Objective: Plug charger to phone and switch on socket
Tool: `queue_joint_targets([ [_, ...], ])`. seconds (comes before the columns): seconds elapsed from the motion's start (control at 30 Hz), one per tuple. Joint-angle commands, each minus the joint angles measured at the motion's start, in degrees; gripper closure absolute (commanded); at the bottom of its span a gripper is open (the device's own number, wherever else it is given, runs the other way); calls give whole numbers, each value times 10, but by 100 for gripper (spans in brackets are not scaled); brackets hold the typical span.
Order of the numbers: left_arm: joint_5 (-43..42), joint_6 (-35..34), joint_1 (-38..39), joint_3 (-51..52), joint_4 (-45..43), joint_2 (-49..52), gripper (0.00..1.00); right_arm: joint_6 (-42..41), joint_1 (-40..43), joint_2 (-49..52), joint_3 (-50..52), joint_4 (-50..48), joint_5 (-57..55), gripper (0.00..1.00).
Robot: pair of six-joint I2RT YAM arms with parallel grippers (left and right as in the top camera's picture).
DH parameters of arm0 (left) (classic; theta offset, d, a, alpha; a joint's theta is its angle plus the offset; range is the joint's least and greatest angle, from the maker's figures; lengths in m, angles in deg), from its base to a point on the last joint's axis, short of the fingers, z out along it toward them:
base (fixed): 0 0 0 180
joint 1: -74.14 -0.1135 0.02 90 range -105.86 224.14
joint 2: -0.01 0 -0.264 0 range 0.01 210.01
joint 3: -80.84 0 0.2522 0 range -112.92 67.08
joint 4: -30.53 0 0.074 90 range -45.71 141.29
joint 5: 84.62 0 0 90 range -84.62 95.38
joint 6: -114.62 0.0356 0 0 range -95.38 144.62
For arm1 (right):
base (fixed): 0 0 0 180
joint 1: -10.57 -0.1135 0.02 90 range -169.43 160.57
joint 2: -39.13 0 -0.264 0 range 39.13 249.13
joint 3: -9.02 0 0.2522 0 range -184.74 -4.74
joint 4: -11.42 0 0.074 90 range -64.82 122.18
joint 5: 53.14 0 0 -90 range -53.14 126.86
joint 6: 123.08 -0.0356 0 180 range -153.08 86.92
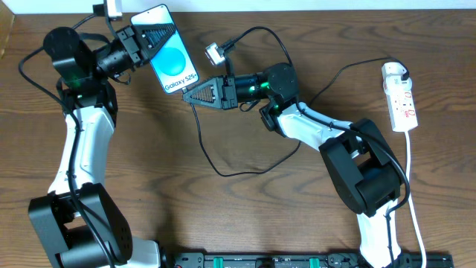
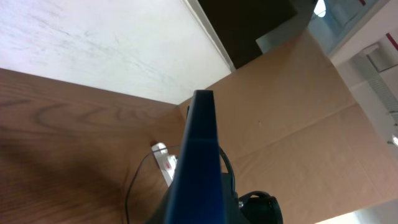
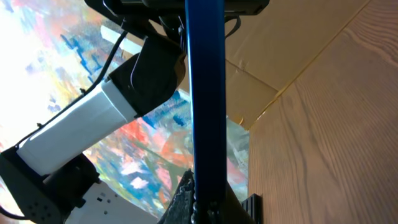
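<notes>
The left gripper [image 1: 143, 37] is clamped on the phone [image 1: 175, 63], holding it left of centre over the table [image 1: 149, 186]. The right gripper [image 1: 190, 95], jaws closed on the charger [image 1: 223, 173] near its tip, points at the phone's lower edge. Insertion cannot be confirmed. The white adapter [image 1: 215, 53] is plugged into the socket [image 1: 401, 100]. Switching on appears not yet done.

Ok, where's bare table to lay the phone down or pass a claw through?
Widest free patch: bare table between the left arm and the charger cable loop. Also open: the front edge below that loop, and the back edge left of the socket. Crowded: around the phone, left claw, right claw and white adapter.
</notes>
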Motion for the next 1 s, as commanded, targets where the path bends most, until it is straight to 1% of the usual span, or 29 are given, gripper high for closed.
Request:
queue_joint_targets([
  [0.0,-36,10,6,0,-5,-6,92,19,10,0,-9,-4,-23,99],
  [0.03,-35,10,6,0,-5,-6,92,33,10,0,-9,-4,-23,99],
  [0.23,-35,10,6,0,-5,-6,93,61,10,0,-9,-4,-24,99],
  [0.43,-35,10,6,0,-5,-6,93,69,10,0,-9,-4,-24,99],
  [0.47,-35,10,6,0,-5,-6,92,69,10,0,-9,-4,-24,98],
  [0.5,-35,10,6,0,-5,-6,92,68,10,0,-9,-4,-24,94],
  [0.53,-35,10,6,0,-5,-6,92,68,10,0,-9,-4,-24,86],
  [0.6,-35,10,6,0,-5,-6,93,68,10,0,-9,-4,-24,76],
  [0.63,-35,10,6,0,-5,-6,93,68,10,0,-9,-4,-24,69],
  [0.83,-24,10,5,0,-5,-6,93,66,10,0,-9,-4,-22,58],
  [0.9,-22,10,4,0,-4,-6,93,66,10,0,-9,-4,-19,48],
  [0.97,-20,10,4,0,-4,-6,93,66,10,0,-9,-4,-14,42],
])
